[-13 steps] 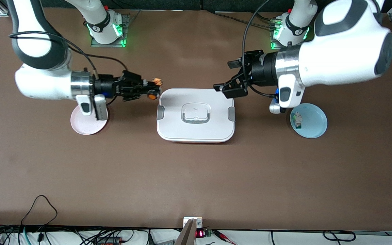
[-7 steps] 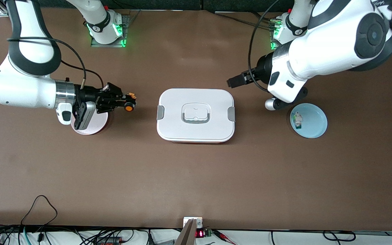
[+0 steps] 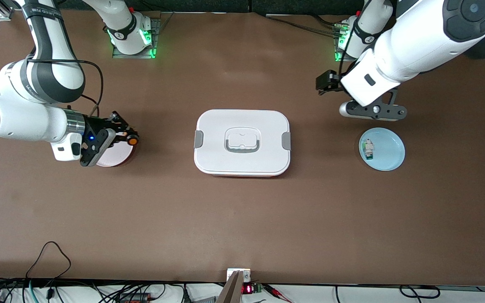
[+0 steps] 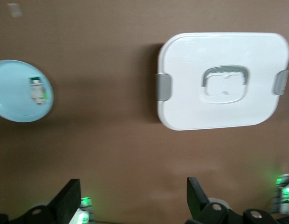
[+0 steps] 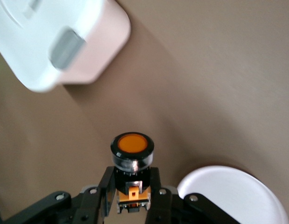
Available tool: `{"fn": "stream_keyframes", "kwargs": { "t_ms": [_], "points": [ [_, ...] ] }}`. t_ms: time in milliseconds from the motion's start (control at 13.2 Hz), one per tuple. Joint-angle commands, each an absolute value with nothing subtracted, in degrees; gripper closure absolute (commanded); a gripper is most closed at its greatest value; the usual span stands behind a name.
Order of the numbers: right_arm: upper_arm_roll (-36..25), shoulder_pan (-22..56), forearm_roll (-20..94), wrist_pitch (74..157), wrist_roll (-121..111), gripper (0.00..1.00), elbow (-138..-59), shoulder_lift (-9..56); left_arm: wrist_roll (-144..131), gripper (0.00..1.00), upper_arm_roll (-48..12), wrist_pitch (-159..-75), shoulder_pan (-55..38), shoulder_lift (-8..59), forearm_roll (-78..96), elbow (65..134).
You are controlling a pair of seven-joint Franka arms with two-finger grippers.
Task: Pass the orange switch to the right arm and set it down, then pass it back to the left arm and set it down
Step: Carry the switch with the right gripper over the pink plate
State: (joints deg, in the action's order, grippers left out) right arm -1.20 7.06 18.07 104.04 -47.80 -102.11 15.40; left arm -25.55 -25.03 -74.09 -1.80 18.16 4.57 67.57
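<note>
Right gripper (image 3: 125,136) clamped on orange switch (image 3: 131,141) over pink plate (image 3: 116,158). Left gripper (image 4: 130,198) spread wide, empty, beside box (image 3: 242,142).

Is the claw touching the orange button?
Touching. The right wrist view shows the right claw shut on the orange button, fingers pressed against its body.

Front camera high, facing robots; both wrist cameras look down, sharing box (image 3: 242,142).
</note>
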Motion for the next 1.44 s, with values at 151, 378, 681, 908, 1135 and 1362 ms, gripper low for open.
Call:
{"fn": "stream_keyframes", "kwargs": {
  "t_ms": [151, 378, 681, 908, 1135, 1362],
  "points": [
    [-0.4, 4.7, 5.5, 104.4, -57.5, 0.74, -101.6, 16.0, -17.7, 0.0, -25.0, -70.8, 4.7, 14.2, 1.3, 71.4],
    [-0.1, 4.0, -1.8, 106.2, -62.3, 0.74, -103.0, 16.1, -16.4, 0.0, -25.0, -70.1, 10.8, 14.3, 1.2, 72.1],
    [-0.1, 3.1, -8.3, 116.5, -71.5, 0.74, -109.7, 16.1, -16.4, 0.0, -25.0, -70.0, 13.0, 14.4, -0.4, 72.8],
    [-0.1, 2.6, -11.6, 123.8, -73.8, 0.74, -115.7, 15.8, -16.3, 0.0, -25.0, -70.0, 13.2, 14.5, -2.6, 72.8],
    [0.1, 2.4, -11.6, 130.5, -77.3, 0.74, -120.9, 15.6, -14.6, 0.0, -24.1, -70.4, 12.0, 12.9, -2.6, 73.0],
    [0.1, 2.4, -11.9, 138.2, -80.8, 0.74, -126.4, 15.6, -14.0, 0.0, -14.5, -74.8, 5.0, 8.0, -1.2, 79.2]
  ]
}}
